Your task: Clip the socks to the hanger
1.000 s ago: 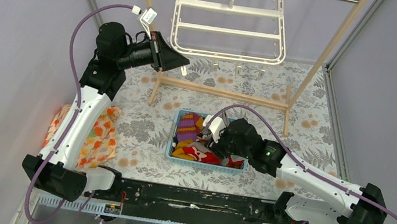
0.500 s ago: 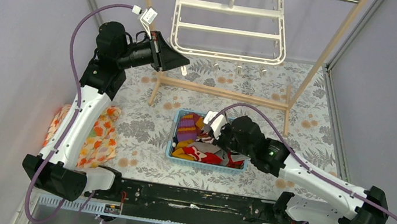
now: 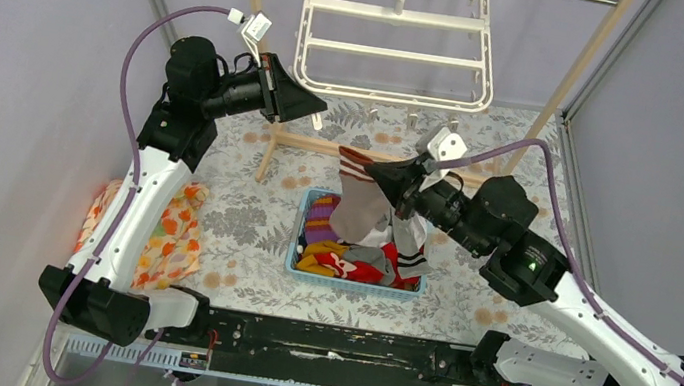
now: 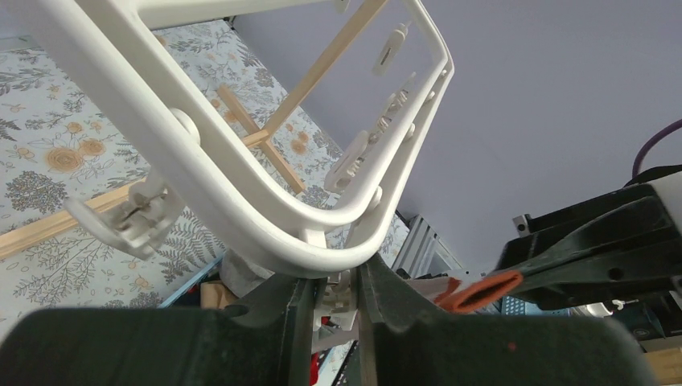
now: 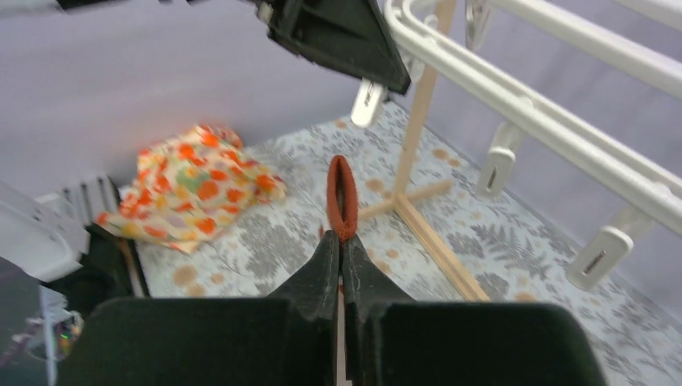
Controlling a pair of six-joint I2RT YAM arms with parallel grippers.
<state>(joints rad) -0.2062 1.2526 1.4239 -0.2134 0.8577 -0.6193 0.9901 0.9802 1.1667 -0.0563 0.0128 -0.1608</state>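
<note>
Overhead, the right gripper (image 3: pixel 373 170) hung above the blue basket (image 3: pixel 294 247), which sat near the middle of the counter's (image 3: pixel 243 220) near edge. Its fingers (image 5: pixel 326 269) were pressed together on the dark-red-and-white cuff (image 3: pixel 354 162) of one sock (image 3: pixel 356 210). That sock hung with its long axis close to vertical, cuff uppermost and grey foot drooping toward the basket. Whether the toe touched the clothes (image 3: pixel 348 267) heaped there could not be told, since the sock's own body covered the spot. In the right wrist view only a red loop of that cuff (image 5: pixel 342 193) poked past the fingertips; the rest was hidden behind the fingers. A black-striped sock (image 3: pixel 413 259) lay at the basket's right end, half buried among the clothes.

The hanger (image 3: pixel 393 54) hung over the far edge inside the wooden rack (image 3: pixel 383 159), its crossbars running left to right; the top of its hook ran out of the view. The left gripper (image 3: pixel 318 107) stood high at the hanger's near-left corner. In the left wrist view its fingers (image 4: pixel 293 310) flanked a small clip (image 4: pixel 338 293) under that corner with little gap; whether they squeezed it could not be told. An orange-flowered cloth (image 3: pixel 172 235) lay by the left edge, partly behind the left arm (image 3: pixel 141 195).
</note>
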